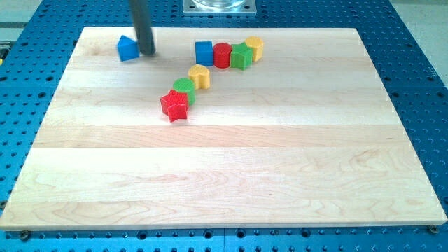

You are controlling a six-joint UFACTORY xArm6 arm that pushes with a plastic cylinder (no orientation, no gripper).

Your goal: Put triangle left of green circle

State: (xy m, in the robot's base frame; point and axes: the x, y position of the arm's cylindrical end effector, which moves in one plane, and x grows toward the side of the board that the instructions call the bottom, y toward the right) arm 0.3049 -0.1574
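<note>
**Rod stands beside the blue triangle, far corner of the board**

The blue triangle (pixel 127 48) sits near the view's top left of the wooden board (pixel 224 182), well apart from the other blocks. The rod's tip (pixel 148 52) rests just beside it, on its right, touching or nearly so; I cannot tell which. There is no gripper here, only a bare rod, so nothing is clasped or held.

The green circle (pixel 184 87) lies nearer the middle, wedged between a red star (pixel 174 106) and a yellow block (pixel 199 75), touching both.

The triangle looks like a small, hard, light block that should slide easily on the smooth wood. It cannot be gripped, only shoved. Its angled faces will likely make it twist if pushed off-centre, so a flat side, squarely met, seems the best place to press.
</note>
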